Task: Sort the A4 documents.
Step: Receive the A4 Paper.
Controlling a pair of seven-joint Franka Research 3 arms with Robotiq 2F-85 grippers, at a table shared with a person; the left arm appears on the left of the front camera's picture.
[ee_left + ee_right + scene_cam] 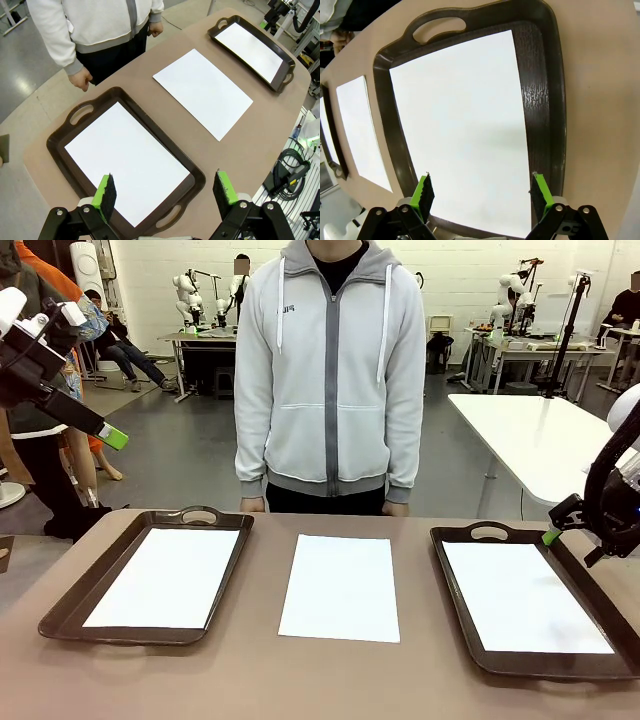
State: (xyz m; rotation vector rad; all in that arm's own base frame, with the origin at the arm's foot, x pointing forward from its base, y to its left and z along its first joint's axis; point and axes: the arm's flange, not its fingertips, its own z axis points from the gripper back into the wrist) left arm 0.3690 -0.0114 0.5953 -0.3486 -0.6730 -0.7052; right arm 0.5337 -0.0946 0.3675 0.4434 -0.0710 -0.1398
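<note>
Three white A4 documents lie on the brown table. One sheet (165, 578) (125, 160) rests in the left brown tray (70, 600) (197, 177). A second sheet (342, 587) (202, 92) (362, 130) lies bare on the table between the trays. The third sheet (522, 597) (465, 130) fills the right tray (460, 580) (545, 100). My left gripper (105, 432) (165, 190) hangs open high above the left tray's near end. My right gripper (560, 525) (482, 192) is open low over the right tray's outer rim, holding nothing.
A person in a light grey hooded jacket stands at the far edge, hands (252, 504) (396, 508) down by the table. A white table (540, 435) stands behind on the right. Cables (287, 170) hang off the near side of the table.
</note>
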